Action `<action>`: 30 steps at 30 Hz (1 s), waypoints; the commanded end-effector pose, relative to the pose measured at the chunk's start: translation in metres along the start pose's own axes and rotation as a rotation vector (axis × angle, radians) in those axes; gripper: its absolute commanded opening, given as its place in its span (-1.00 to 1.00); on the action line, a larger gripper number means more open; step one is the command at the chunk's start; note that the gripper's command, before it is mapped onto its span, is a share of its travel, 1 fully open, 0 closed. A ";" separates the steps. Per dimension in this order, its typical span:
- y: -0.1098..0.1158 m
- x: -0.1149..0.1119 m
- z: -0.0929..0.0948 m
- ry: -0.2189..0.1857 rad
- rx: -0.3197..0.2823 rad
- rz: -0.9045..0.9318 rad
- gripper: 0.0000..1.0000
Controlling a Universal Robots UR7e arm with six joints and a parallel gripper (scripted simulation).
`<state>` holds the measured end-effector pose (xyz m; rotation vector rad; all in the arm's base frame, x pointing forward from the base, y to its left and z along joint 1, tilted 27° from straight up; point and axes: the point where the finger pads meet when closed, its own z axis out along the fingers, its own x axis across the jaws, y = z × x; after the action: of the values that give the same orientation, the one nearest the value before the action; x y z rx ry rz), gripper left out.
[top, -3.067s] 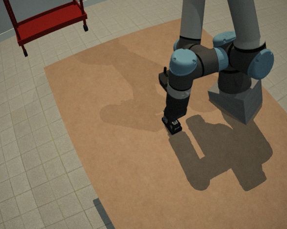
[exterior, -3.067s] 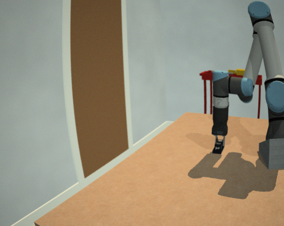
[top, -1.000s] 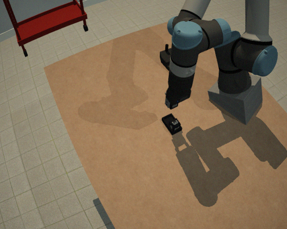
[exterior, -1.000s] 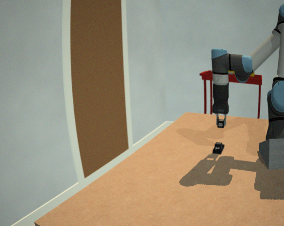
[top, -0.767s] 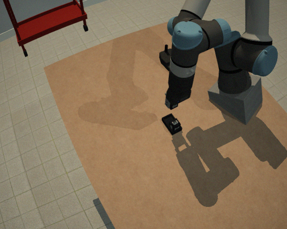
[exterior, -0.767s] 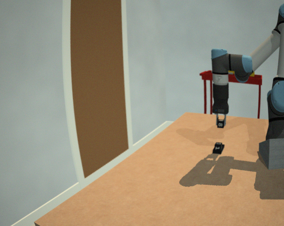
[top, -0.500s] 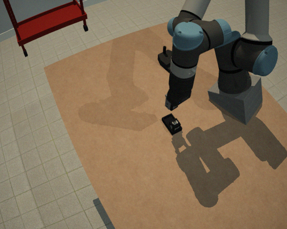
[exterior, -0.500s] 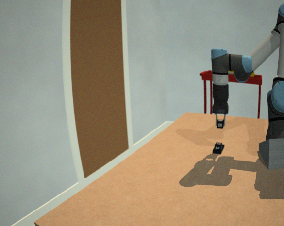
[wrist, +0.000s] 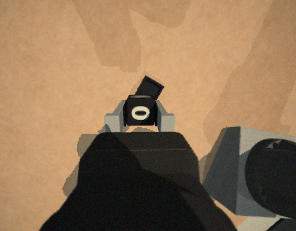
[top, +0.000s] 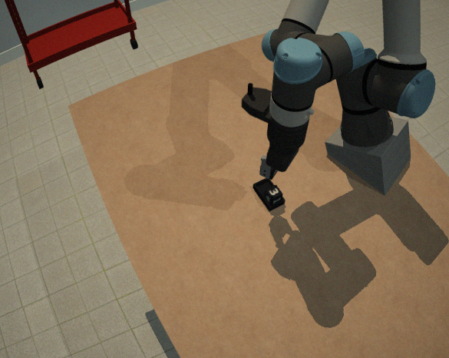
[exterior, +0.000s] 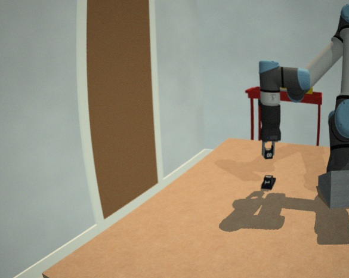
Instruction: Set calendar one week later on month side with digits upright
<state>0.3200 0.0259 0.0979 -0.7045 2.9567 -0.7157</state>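
Note:
My gripper (top: 266,174) (exterior: 268,153) (wrist: 140,108) is shut on a black date cube (exterior: 269,154) (wrist: 139,111) and holds it in the air. The cube shows a white 0 in the wrist view and an 8 in the exterior view. Below it the small black tray (top: 260,189) (exterior: 272,180) (wrist: 150,88) lies flat on the brown table (top: 178,250). The other black cube (top: 273,193) (exterior: 267,181) stands in one end of the tray, with a 3 on top and a 1 on its side. The tray's other end is empty. The held cube hangs a little above and behind the tray.
The arm's grey base block (top: 371,157) (exterior: 339,188) (wrist: 234,169) stands on the table close to the right of the tray. A red cart (top: 74,34) (exterior: 288,96) stands on the floor beyond the table.

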 end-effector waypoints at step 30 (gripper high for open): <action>0.041 -0.034 0.003 -0.001 0.000 -1.041 0.20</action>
<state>0.3332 0.0660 0.0770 -2.0827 2.5003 -0.6986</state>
